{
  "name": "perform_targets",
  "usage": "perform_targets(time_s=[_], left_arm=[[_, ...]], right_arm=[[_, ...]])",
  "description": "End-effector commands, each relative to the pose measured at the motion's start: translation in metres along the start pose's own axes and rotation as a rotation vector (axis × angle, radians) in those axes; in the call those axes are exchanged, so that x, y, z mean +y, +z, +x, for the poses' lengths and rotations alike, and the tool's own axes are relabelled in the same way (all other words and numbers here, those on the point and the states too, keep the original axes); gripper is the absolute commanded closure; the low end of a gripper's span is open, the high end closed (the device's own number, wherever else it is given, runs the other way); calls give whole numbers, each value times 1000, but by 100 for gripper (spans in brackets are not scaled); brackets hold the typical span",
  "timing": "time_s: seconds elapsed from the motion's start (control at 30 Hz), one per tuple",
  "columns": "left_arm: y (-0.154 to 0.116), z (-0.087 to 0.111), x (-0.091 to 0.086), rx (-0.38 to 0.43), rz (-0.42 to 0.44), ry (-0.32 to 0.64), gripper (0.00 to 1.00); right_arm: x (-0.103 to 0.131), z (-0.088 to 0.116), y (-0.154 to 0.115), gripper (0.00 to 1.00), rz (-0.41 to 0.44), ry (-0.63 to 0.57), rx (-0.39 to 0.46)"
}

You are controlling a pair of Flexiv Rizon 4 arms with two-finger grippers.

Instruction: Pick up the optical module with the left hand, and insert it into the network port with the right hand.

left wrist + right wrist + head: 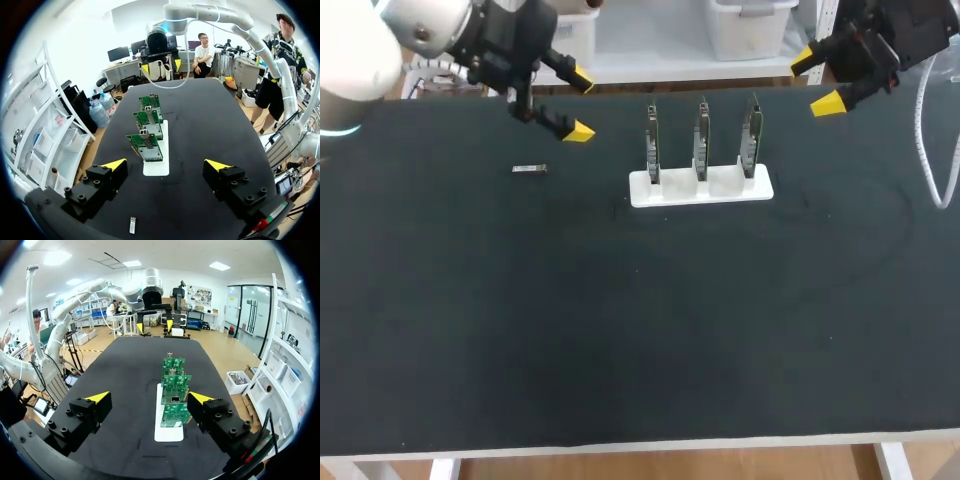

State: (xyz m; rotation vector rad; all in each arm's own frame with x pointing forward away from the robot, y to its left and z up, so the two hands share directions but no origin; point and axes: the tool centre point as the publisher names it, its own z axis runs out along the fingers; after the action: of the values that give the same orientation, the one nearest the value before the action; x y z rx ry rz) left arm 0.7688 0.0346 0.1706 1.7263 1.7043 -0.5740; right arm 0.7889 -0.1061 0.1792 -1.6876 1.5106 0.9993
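Head view: first step, picking up the module (529, 169), lying untouched at upper left of the table (620, 330).
Fingers spread on the left gripper (582, 106), just up-right of it, and on the right gripper (816, 82) at upper right; next, likely: lower the left over it and pinch, well before going to the boards (701, 140) at upper middle.

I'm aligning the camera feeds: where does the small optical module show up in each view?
Head view: optical module lies on the black table, left of the white board holder, near the left tool.
Left wrist view: optical module under that tool, short of the holder.
Right wrist view: not discernible.
Shared landmark: the white board holder.
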Motion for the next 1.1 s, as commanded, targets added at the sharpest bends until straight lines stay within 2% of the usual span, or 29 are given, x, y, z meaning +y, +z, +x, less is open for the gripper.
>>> perform_targets(time_s=[0.03,0.2,0.3,0.43,0.7,0.9,1.1], left_arm=[[-1,1,-8,-4,-49,2,0],[2,-3,-5,6,-43,21,0],[12,-16,6,67,20,94,0],[4,-13,14,117,25,116,0],[-13,29,14,178,60,7,0],[-28,64,7,228,39,-70,0],[-30,81,6,260,20,-89,0]], right_arm=[[2,0,0,0,4,0,1],[2,0,0,0,4,0,1],[2,0,0,0,4,0,1],[2,0,0,0,4,0,1],[2,0,0,0,4,0,1],[2,0,0,0,4,0,1],[2,0,0,0,4,0,1]])
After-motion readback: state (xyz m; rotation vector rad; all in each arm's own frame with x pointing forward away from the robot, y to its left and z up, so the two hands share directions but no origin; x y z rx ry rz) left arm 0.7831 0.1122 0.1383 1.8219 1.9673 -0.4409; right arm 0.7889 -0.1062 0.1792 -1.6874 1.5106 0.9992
